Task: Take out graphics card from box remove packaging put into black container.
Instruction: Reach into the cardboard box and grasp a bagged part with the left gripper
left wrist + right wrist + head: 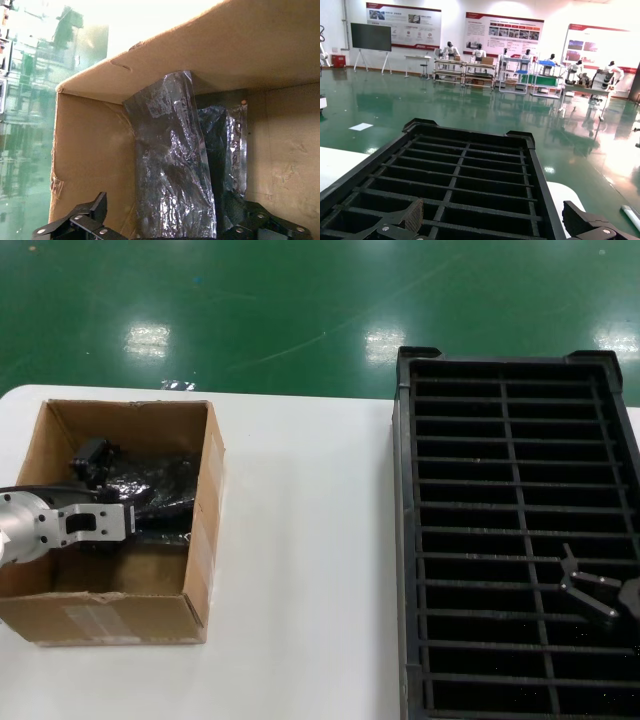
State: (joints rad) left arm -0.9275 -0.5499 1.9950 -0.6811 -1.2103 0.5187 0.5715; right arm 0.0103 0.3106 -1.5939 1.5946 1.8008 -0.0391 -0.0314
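On the white table (310, 540), open left gripper (170, 231) straddles packaging (172, 170) inside box (205, 530).

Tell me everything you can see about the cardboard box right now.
The box is brown corrugated cardboard, rectangular and open-topped, with plain walls, a pale label on its near wall and a small tear in one rim. It sits flat on the white table, left of the black tray and apart from it. Inside lie crinkly, shiny grey bags over dark contents, leaning on a wall. The left gripper reaches inside, jaws open.
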